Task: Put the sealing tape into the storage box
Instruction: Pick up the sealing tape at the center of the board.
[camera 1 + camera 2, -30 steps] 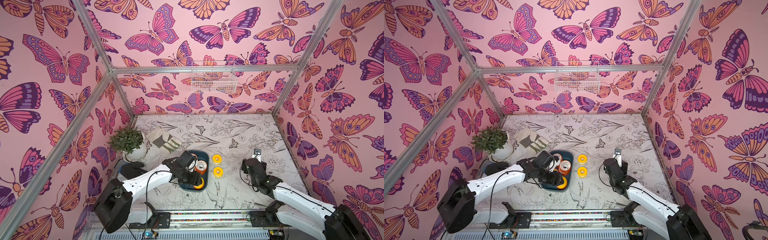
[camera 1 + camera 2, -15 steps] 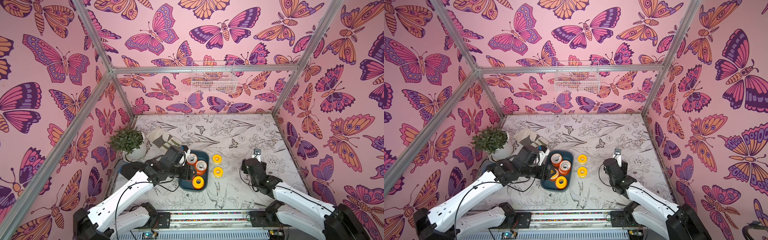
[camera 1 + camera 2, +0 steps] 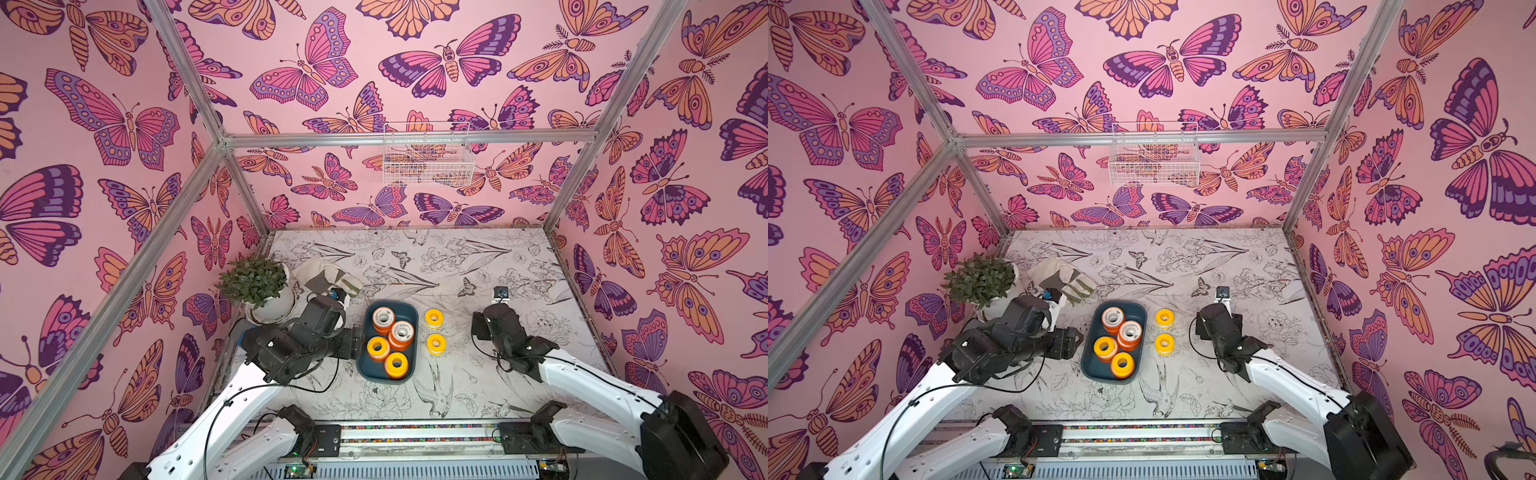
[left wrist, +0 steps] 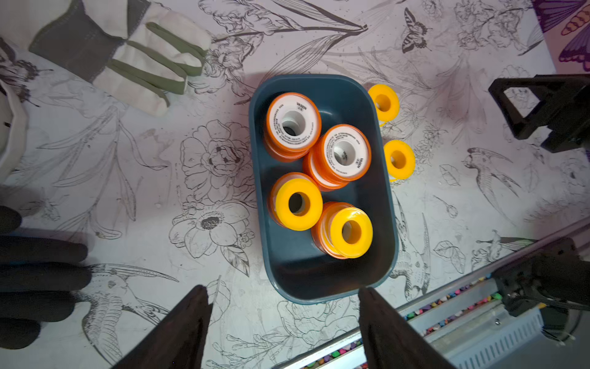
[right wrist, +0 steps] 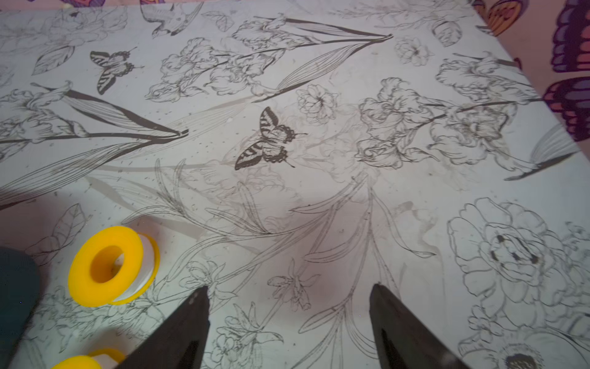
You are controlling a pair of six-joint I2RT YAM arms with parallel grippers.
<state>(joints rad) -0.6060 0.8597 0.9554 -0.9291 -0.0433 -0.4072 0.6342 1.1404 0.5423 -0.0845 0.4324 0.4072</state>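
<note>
- Floral-print table (image 3: 415, 266): everything stands on it.
- Storage box (image 3: 367, 369): front centre of the table, with four sealing tape spools inside.
- Left gripper (image 4: 282, 289): at the box's 9 o'clock in both top views, jaws wide apart and empty.
- Right gripper (image 5: 290, 287): toward the box's 3 o'clock, well apart from it, jaws wide apart and empty.
- White-faced orange spools (image 4: 293, 123): two in the box, printed "VASEN"; the finer print is unreadable.
- Yellow-faced spools (image 4: 298, 204): two in the box.
- Small yellow spools (image 3: 434, 318): two on the table just beside the box, at its 3 o'clock.

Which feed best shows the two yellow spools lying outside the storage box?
Both top views: the far yellow spool and near yellow spool show whole, beside the storage box. The left wrist view has the box wall hiding part of each. The right wrist view shows one whole, the other cut off.
</note>
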